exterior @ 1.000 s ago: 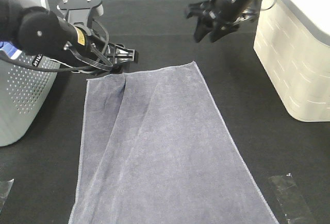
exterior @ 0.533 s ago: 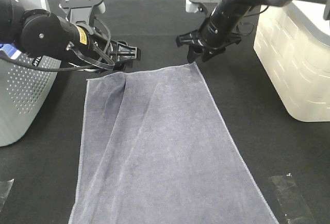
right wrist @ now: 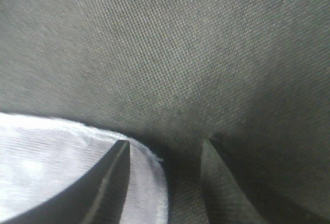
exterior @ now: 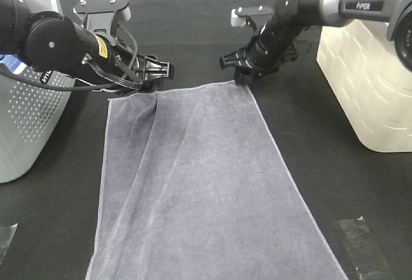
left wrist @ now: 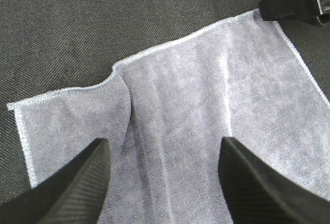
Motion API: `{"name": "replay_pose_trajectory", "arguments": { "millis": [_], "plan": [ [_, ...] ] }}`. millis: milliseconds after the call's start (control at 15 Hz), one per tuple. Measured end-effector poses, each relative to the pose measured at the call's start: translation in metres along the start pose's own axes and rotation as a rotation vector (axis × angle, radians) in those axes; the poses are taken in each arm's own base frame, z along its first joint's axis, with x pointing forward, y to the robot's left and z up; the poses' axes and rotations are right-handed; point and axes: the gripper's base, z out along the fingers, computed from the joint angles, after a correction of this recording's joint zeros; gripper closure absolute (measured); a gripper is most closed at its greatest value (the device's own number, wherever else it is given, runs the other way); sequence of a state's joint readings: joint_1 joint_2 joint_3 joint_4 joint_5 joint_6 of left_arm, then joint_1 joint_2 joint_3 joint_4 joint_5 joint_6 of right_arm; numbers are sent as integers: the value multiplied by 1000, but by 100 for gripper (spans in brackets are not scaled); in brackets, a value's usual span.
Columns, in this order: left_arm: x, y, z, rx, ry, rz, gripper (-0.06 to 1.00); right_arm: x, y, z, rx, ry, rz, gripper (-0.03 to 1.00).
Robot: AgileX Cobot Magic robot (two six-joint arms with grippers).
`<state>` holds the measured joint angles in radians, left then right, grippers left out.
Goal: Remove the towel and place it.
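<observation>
The towel (exterior: 199,183) lies spread flat on the black table (exterior: 335,177). Its short far edge runs between the two grippers, and its length runs toward the near side and out of view. A long fold (left wrist: 126,95) starts at a kink in the far hem toward the left corner and trails toward the near side.

The left arm reaches in from the left, passing above the grey perforated basket (exterior: 32,125), with its forearm angled down and to the right. The left gripper (exterior: 153,77) hangs over the far-left part of the towel by the kink. Its wrist view shows the two fingers (left wrist: 77,188) spread wide above the cloth with nothing between them.

The right arm comes in from the far right, in front of the cream basket (exterior: 367,87). It bends at the wrist so the right gripper (exterior: 239,74) points down at the towel's far-right corner. In its own view the jaws stand apart, low over the table. The corner hem lies at one finger (right wrist: 111,183) and reaches partly into the gap. The other finger is over bare black cloth, and the jaws are not pinched on the towel.
</observation>
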<state>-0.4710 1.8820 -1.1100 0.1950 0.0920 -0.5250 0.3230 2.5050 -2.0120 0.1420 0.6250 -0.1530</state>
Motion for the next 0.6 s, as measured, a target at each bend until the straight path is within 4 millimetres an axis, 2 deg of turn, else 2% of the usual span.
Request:
{"name": "replay_pose_trajectory", "arguments": {
  "millis": [133,267,333,467,533,600],
  "plan": [
    [0,0,0,0,0,0,35,3,-1,8,4,8,-2,55],
    [0,0,0,-1,1,0,35,3,-2,8,11,9,-12,68],
    [0,0,0,-1,1,0,35,3,-2,8,11,9,-12,68],
    [0,0,0,-1,1,0,35,3,-2,8,10,11,-10,90],
    [0,0,0,-1,1,0,35,4,-1,8,4,14,-4,97],
    [0,0,0,-1,1,0,35,4,-1,8,0,18,0,97]
  ]
}}
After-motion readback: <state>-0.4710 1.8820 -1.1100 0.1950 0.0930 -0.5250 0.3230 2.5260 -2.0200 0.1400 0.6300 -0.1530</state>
